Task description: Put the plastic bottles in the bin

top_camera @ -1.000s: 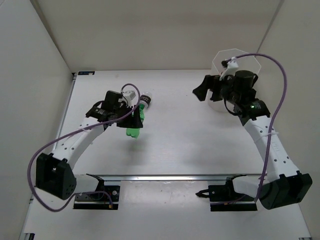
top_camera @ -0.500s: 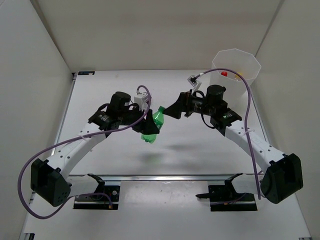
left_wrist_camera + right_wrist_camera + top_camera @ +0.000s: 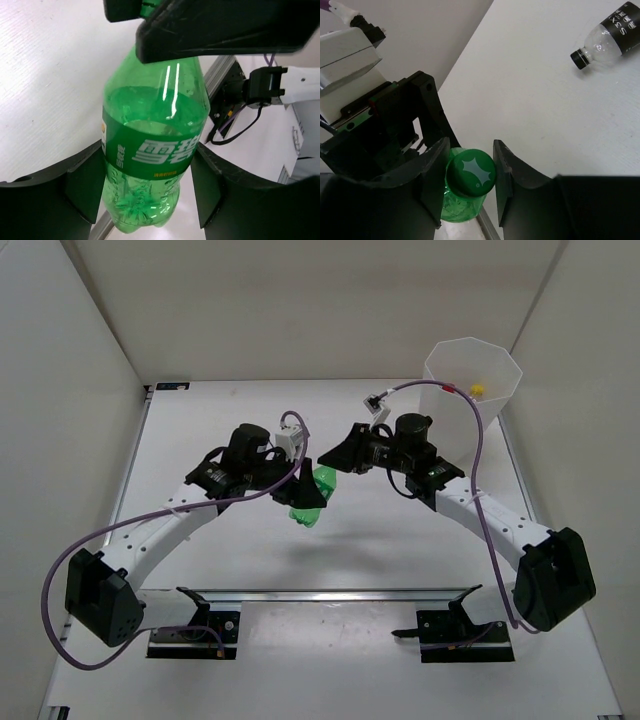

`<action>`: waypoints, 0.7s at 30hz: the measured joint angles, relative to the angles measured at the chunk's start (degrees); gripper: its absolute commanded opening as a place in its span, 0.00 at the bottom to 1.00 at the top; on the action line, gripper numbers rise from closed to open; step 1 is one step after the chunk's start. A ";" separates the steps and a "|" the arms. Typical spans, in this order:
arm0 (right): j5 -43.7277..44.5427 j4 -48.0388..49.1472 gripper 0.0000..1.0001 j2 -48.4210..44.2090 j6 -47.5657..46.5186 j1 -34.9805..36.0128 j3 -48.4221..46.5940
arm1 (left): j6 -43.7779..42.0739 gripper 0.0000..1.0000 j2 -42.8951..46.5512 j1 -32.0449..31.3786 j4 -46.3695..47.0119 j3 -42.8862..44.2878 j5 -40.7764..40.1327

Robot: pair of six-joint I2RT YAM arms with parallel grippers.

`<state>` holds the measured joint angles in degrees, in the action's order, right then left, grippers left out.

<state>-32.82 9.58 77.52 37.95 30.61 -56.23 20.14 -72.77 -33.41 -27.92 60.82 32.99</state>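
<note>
A green plastic bottle (image 3: 306, 510) hangs above the table's middle, its labelled body (image 3: 150, 125) clamped between the fingers of my left gripper (image 3: 147, 195), which is shut on it. My right gripper (image 3: 331, 462) meets it from the right. In the right wrist view its jaws (image 3: 470, 172) are shut around the bottle's green cap. A clear bottle with a black label (image 3: 610, 40) lies on the table beyond, hidden in the top view. The translucent white bin (image 3: 471, 338) stands at the far right corner, away from both grippers.
A yellow cap (image 3: 478, 390) and a red one (image 3: 447, 387) show inside the bin. A metal rail (image 3: 330, 595) runs along the near edge between the arm bases. White walls close the table at left, back and right.
My right arm swung from the bin leftwards to the green bottle and closed its jaws on the cap. My left arm carried the bottle rightwards and up.
</note>
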 measured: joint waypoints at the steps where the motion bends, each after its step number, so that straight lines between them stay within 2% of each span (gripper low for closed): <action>1: 0.39 -0.07 0.00 -0.02 0.39 -0.04 -0.02 | 0.09 0.46 -0.07 0.15 0.20 0.00 0.07; 2: 0.85 -0.22 0.00 -0.07 0.33 -0.15 -0.04 | 0.33 0.54 0.00 0.26 0.33 0.00 0.00; 3: 1.57 -0.37 0.00 -0.09 -0.07 -0.22 -0.15 | 0.66 0.67 0.07 0.55 0.37 0.00 -0.15; 4: 2.21 -0.87 0.01 -0.09 -0.48 -0.35 -0.28 | 0.79 0.88 0.09 0.85 0.44 0.00 -0.28; 5: 2.75 -1.55 0.00 -0.09 -1.11 -0.59 -0.57 | 1.09 0.96 0.11 1.25 0.79 0.02 -0.31; 10: 5.57 -10.38 0.00 0.33 -6.38 -5.62 -7.26 | 1.46 0.99 0.63 4.96 -0.20 0.96 -1.11; 15: 13.86 -21.94 0.00 3.93 -16.90 -14.32 -28.63 | -0.61 0.99 -0.07 8.59 -8.41 8.20 -11.34; 21: 29.46 -26.93 0.00 11.58 -28.17 -23.26 -50.27 | -2.19 0.99 -9.68 15.06 -13.75 16.28 -20.17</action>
<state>-3.36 -17.34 89.10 9.78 7.35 -106.50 17.96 -82.46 -18.35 -41.67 77.10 12.82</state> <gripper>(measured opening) 0.357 0.986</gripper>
